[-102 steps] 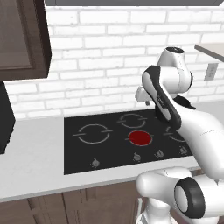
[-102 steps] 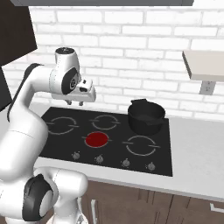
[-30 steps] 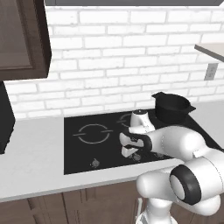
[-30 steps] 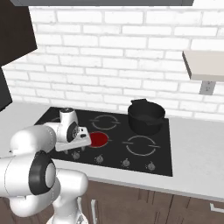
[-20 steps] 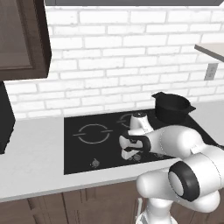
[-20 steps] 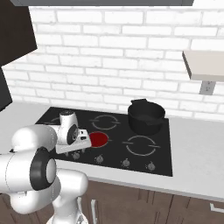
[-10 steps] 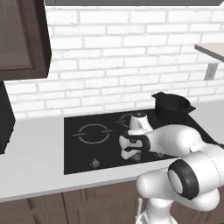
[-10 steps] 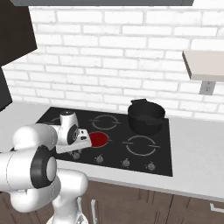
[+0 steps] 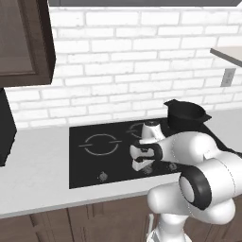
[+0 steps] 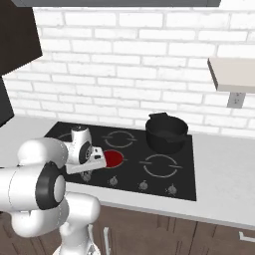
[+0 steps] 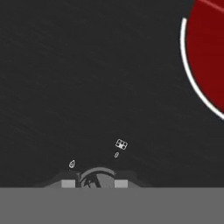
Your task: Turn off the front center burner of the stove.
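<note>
The stove [image 10: 132, 168] is a wide black glass cooktop with thin grey rings and a front row of small dark knobs. Its front center burner [image 10: 114, 158] glows as a solid red disc, and its edge curves through the upper right of the hand view [image 11: 209, 52]. My gripper [image 10: 85, 173] is down at the knob row, just left of the red disc. In the hand view the gripper [image 11: 94, 183] has a round knob [image 11: 97, 178] between its fingertips, which sit close against both sides. In the left base view the gripper [image 9: 141, 165] hangs over the stove [image 9: 87, 163] near its front edge.
A black pot [image 10: 167, 132] stands on the back right ring. Other knobs [image 10: 143, 185] line the front edge to the right. A white brick wall rises behind, with a shelf [image 10: 231, 74] at upper right and a dark cabinet [image 9: 23, 42] at upper left.
Five seconds ago the arm was high over the stove; it has since come down to the knob row. Over the last second the hand has barely moved. The burner stays red.
</note>
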